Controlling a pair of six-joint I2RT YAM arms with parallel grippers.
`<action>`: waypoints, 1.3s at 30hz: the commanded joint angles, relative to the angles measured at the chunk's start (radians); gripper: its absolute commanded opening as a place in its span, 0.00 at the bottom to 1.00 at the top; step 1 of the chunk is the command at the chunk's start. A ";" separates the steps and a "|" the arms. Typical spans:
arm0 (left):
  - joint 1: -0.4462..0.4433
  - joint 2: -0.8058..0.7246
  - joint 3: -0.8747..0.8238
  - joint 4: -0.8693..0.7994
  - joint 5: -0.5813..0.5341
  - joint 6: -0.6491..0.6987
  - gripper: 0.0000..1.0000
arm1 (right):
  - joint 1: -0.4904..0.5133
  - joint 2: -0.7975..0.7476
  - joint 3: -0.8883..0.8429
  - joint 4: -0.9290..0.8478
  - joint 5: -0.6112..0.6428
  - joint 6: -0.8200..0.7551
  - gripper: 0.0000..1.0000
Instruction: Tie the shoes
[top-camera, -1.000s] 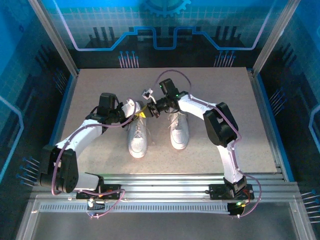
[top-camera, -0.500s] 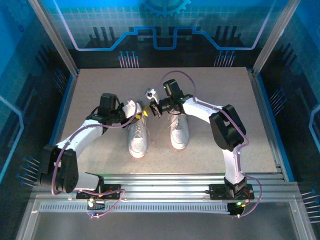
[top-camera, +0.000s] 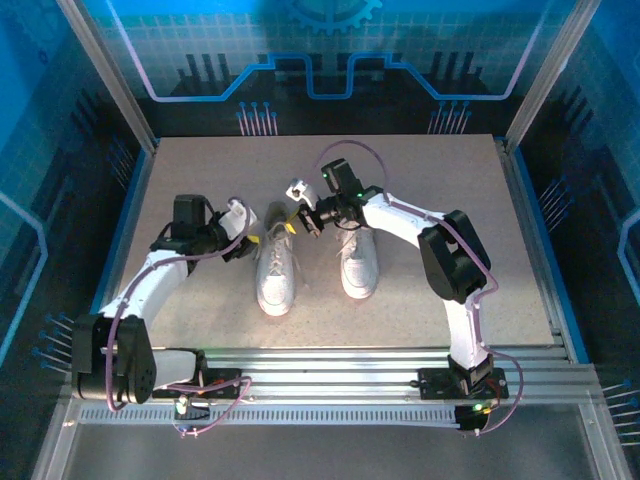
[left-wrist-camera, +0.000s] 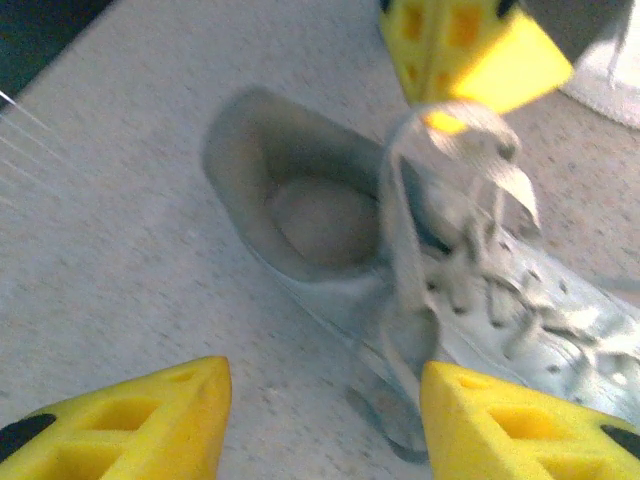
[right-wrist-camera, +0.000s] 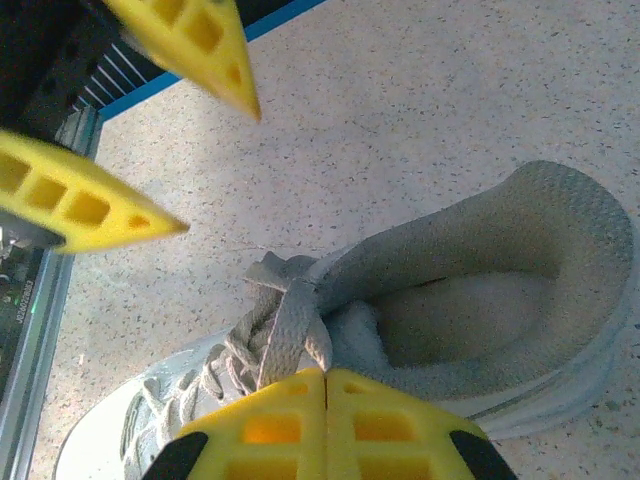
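We find the left gripper (left-wrist-camera: 325, 370) parted and holding nothing beside the left shoe (top-camera: 275, 275). The right gripper (right-wrist-camera: 325, 378) is clamped on its lace (right-wrist-camera: 290, 335).

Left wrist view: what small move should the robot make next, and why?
Probably ease the left gripper forward onto the raised lace of the left sneaker and close. Its yellow fingers stand open, empty, short of the sneaker, while the right gripper is shut on the lace's top, holding it up. A knot likely needs a second grip.
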 joint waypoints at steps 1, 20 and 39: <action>0.006 0.019 -0.031 -0.070 0.001 0.014 0.53 | 0.013 -0.013 0.042 -0.057 0.036 -0.028 0.00; -0.014 0.289 0.046 -0.061 -0.031 0.081 0.52 | 0.029 0.002 0.086 -0.119 0.081 -0.063 0.00; -0.046 -0.102 0.002 -0.283 -0.070 0.068 0.00 | 0.043 0.031 0.184 -0.208 0.145 -0.094 0.00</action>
